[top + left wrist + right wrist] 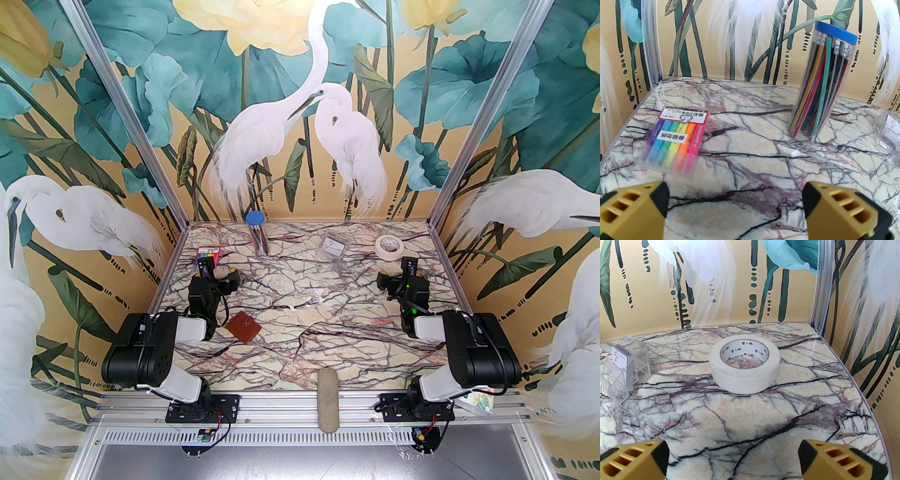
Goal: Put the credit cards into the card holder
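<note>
Marble-patterned tabletop (328, 347) carries everything we see. Our left gripper (736, 201) hangs released above bare surface, its yellow-and-black fingers (635, 211) spread wide with nothing between them. Ahead of it to the left lies the flat pack of rainbow-coloured pens (675, 138), and to the right the clear cylindrical tube of pencils (822, 89) stands upright under its blue lid. Our right gripper (733, 451) is likewise released and empty, jaws wide apart, facing the roll of cream masking tape (744, 364) that lies flat near the far right corner. The credit cards (621, 359), a thin stack with a pale whitish face (the colours of those behind it we cannot tell), stand on edge inside a clear hard plastic box (638, 350). That box sits near the back wall, between the tape and the pencil tube. The card holder (243, 326), a small reddish-brown leather wallet, lies closed and flat toward the near side of the table, well apart from the cards and just beside the left arm's white forearm link. Neither gripper touches cards or wallet.
</note>
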You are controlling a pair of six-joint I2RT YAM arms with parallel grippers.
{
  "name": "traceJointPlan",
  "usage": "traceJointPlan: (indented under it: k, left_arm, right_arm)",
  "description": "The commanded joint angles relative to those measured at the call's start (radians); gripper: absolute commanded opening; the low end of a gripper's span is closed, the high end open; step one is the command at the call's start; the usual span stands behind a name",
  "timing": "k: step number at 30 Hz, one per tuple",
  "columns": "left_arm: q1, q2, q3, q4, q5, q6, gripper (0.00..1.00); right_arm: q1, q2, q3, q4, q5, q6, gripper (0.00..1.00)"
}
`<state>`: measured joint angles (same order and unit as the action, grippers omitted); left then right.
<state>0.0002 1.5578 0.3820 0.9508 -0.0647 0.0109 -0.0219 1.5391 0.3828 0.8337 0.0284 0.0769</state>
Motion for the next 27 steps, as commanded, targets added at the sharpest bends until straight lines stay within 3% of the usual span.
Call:
traceJointPlan:
  k: [1, 24, 27]
  left_arm:
    - [0.007, -0.002, -0.005, -0.005, -0.004, -0.013, 0.99]
    - [0.007, -0.002, -0.003, -0.006, -0.006, -0.014, 0.99]
    - [0.001, -0.005, -0.021, 0.027, -0.091, -0.03, 0.99]
  right_arm:
    - [-0.004, -0.001, 0.022, -0.007, -0.005, -0.009, 0.99]
    - [-0.004, -0.002, 0.022, -0.008, -0.006, -0.009, 0.99]
    - [-0.004, -0.002, 0.022, -0.007, -0.005, -0.009, 0.99]
